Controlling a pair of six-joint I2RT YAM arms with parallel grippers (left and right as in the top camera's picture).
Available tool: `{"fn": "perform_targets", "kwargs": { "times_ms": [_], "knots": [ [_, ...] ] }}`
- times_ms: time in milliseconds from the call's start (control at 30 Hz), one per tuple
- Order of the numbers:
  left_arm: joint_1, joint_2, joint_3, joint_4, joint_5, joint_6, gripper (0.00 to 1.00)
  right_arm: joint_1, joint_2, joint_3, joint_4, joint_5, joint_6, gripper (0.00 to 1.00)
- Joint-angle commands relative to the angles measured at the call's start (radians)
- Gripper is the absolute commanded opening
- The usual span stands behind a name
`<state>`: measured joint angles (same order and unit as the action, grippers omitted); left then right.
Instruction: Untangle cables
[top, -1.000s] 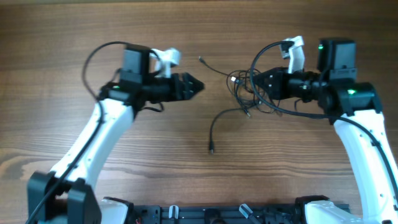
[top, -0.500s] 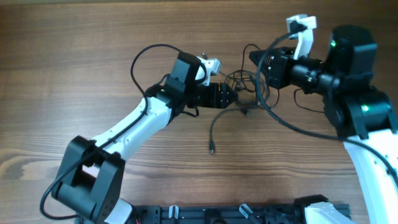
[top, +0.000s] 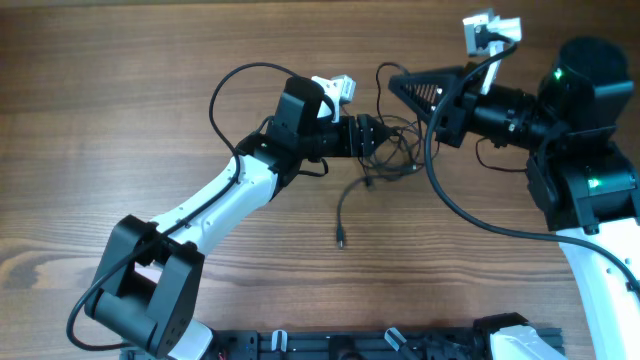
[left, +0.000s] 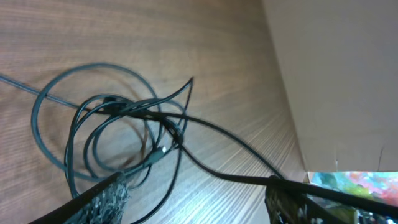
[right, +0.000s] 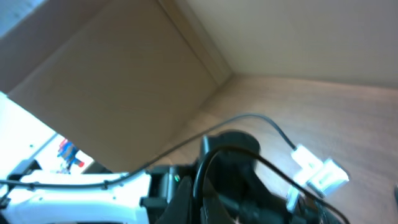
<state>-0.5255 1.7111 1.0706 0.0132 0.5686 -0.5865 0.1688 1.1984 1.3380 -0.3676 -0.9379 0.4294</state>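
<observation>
The cables (top: 402, 150) are thin dark cords tangled in loops at the table's middle; they show as a coil in the left wrist view (left: 112, 134). One strand trails down to a plug (top: 340, 240). My left gripper (top: 370, 135) is low at the tangle's left edge, its fingers (left: 199, 199) wide apart, with one strand crossing over to the right finger. My right gripper (top: 395, 80) is raised above the tangle, its fingers meeting at the tip, where a thin strand rises from the tangle. The right wrist view shows only the left arm (right: 93, 186); its jaws are unclear.
The wooden table (top: 120, 90) holds nothing else. Thick black arm wires (top: 225, 90) loop beside the left arm and the right arm (top: 450, 195). A black rail (top: 340, 345) runs along the front edge. A beige wall (left: 336, 74) stands beyond the table.
My left gripper has swung in to the tangle's left edge. My right gripper has lifted out of the tangle, drawing a strand up with it.
</observation>
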Motion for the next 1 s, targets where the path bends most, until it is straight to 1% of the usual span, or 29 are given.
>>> {"fn": "perform_targets", "kwargs": {
  "times_ms": [0, 133, 200, 267, 400, 500, 567, 633, 733, 800, 967],
  "knots": [
    [-0.003, 0.006, 0.008, -0.065, -0.031, -0.005, 0.69, 0.005, -0.008, 0.023, 0.016, 0.139, 0.044, 0.04],
    [-0.003, 0.006, 0.008, -0.191, -0.135, -0.003, 0.68, 0.005, -0.005, 0.023, -0.027, 0.478, 0.044, 0.04],
    [-0.003, 0.006, 0.008, -0.237, -0.172, 0.002, 0.68, 0.005, -0.004, 0.023, -0.014, 0.597, 0.041, 0.04],
    [-0.003, 0.006, 0.008, -0.269, -0.19, 0.003, 0.68, 0.005, -0.006, 0.023, 0.046, 0.634, 0.039, 0.04],
    [-0.003, 0.006, 0.008, -0.317, -0.196, 0.002, 0.66, 0.005, -0.015, 0.04, 0.229, 0.616, 0.045, 0.04],
    [-0.003, 0.006, 0.008, -0.334, -0.208, 0.002, 0.65, 0.005, -0.017, 0.075, 0.277, 0.616, 0.052, 0.04],
    [-0.003, 0.006, 0.008, -0.337, -0.212, 0.003, 0.65, 0.005, -0.016, 0.103, 0.269, 0.625, 0.051, 0.04],
    [-0.001, 0.006, 0.008, -0.337, -0.216, 0.003, 0.67, 0.005, -0.015, 0.145, 0.225, 0.642, 0.047, 0.04],
    [0.0, 0.006, 0.008, -0.336, -0.219, 0.002, 0.68, 0.005, 0.006, 0.254, 0.078, 0.642, 0.048, 0.04],
    [0.0, 0.006, 0.008, -0.336, -0.219, 0.003, 0.69, 0.005, 0.045, 0.381, -0.099, 0.612, 0.053, 0.04],
    [0.0, 0.006, 0.008, -0.336, -0.219, 0.002, 0.71, 0.005, 0.152, 0.658, -0.444, 0.598, 0.062, 0.04]
  ]
}}
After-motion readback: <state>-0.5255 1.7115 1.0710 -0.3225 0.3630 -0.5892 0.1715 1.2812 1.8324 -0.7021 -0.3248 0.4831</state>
